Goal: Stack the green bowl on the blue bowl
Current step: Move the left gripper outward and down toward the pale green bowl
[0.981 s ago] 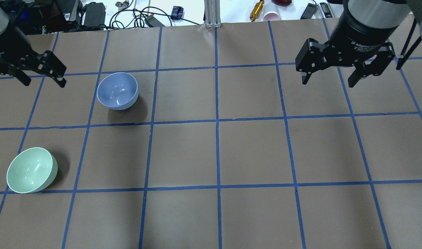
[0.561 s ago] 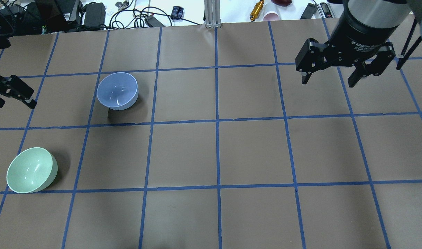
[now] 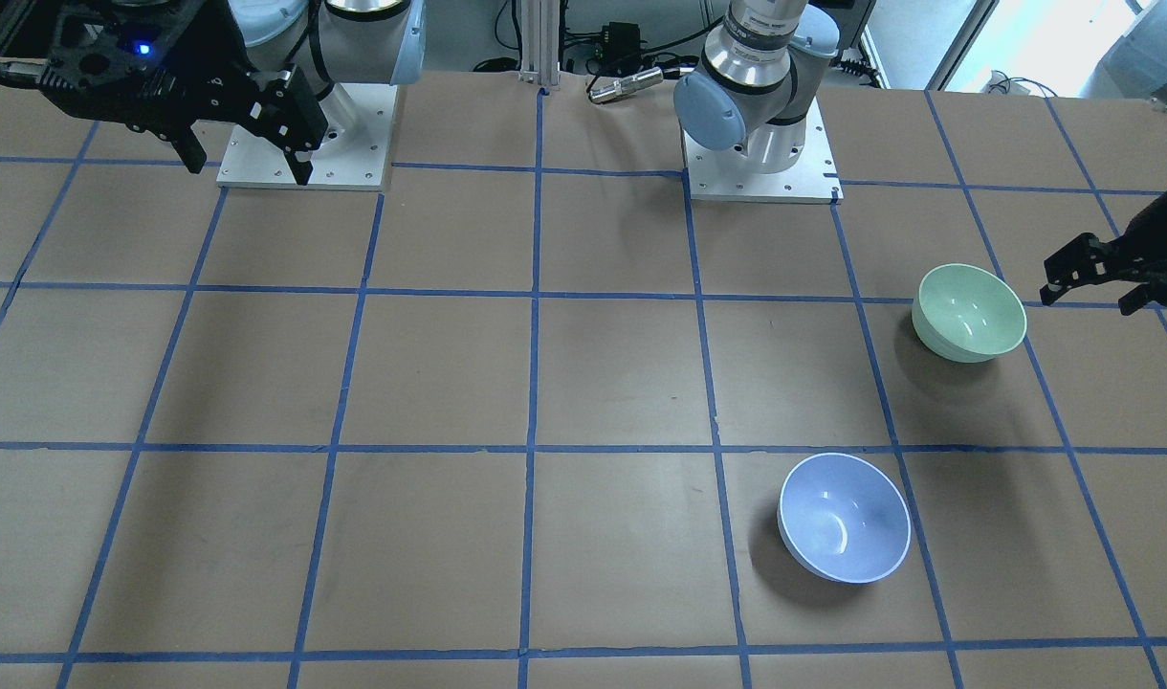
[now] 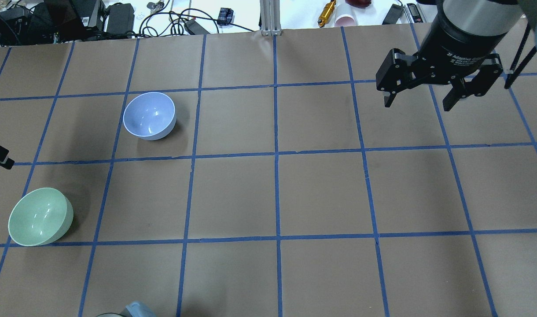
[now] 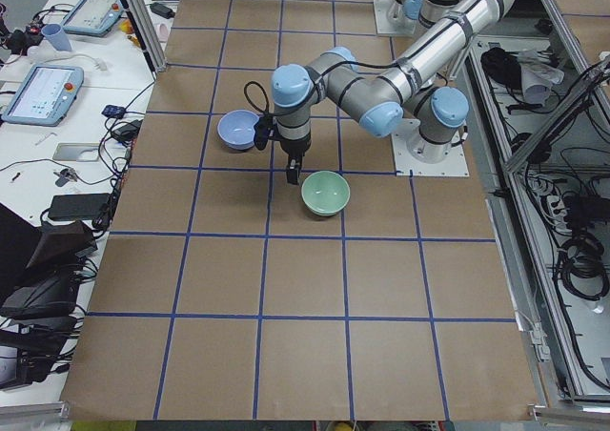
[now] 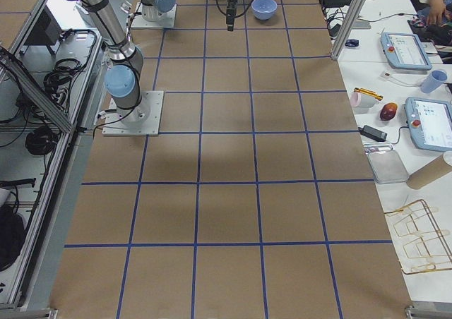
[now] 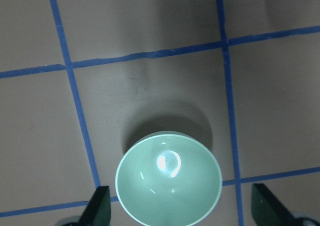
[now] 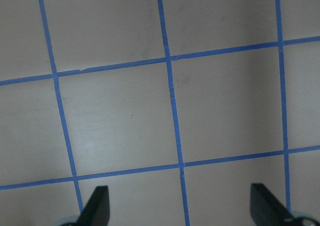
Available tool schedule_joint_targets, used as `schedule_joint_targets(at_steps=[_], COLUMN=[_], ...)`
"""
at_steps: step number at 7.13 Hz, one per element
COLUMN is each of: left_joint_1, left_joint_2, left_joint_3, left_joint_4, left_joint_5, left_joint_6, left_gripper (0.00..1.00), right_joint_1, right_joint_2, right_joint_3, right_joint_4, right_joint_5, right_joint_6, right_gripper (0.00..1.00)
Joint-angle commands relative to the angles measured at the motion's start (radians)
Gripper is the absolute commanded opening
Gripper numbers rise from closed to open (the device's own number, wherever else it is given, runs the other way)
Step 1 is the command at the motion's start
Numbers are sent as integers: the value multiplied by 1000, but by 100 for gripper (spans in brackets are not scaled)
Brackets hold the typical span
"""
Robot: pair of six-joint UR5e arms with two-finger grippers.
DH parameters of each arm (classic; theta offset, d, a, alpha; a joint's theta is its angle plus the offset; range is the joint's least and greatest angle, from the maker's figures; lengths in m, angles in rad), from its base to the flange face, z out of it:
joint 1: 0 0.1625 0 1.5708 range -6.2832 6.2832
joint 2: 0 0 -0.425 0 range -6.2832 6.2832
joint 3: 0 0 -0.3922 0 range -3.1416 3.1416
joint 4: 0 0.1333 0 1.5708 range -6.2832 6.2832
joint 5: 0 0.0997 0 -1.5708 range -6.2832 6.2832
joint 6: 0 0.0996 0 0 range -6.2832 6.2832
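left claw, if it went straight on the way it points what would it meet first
Probably the glossy mint-green round bowl: in the left wrist view it sits between the fingertips of the open left claw, which might pass either side of its rim to the brown paper table. Height is hard to judge.

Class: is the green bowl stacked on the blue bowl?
No, the green bowl stands alone on the table, well apart from the blue bowl.

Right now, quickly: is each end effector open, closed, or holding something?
Left end effector: open, holding nothing, near the green bowl.
Right end effector: open, holding nothing.
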State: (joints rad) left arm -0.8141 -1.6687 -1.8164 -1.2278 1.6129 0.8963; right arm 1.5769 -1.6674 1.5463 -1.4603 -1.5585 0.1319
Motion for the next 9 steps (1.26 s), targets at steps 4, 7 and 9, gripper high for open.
schedule_joint_targets(at_steps=[4,7,9], left_joint_1=[154,196,197], left_joint_2=[-92,-101,-97], left_joint_3=[-115,-248,-277], left_joint_4=[152,285,307], left_joint_5=[-88,-114,-103], left_joint_6=[197,228,224], left_gripper=[100,100,100], right_joint_1=[0,0,0], right_joint_2=[0,0,0], right_joint_3=[1,0,1], right_joint_4=[2,0,2], right_joint_5=[0,0,0], right_joint_6=[0,0,0], right_gripper=[100,100,100])
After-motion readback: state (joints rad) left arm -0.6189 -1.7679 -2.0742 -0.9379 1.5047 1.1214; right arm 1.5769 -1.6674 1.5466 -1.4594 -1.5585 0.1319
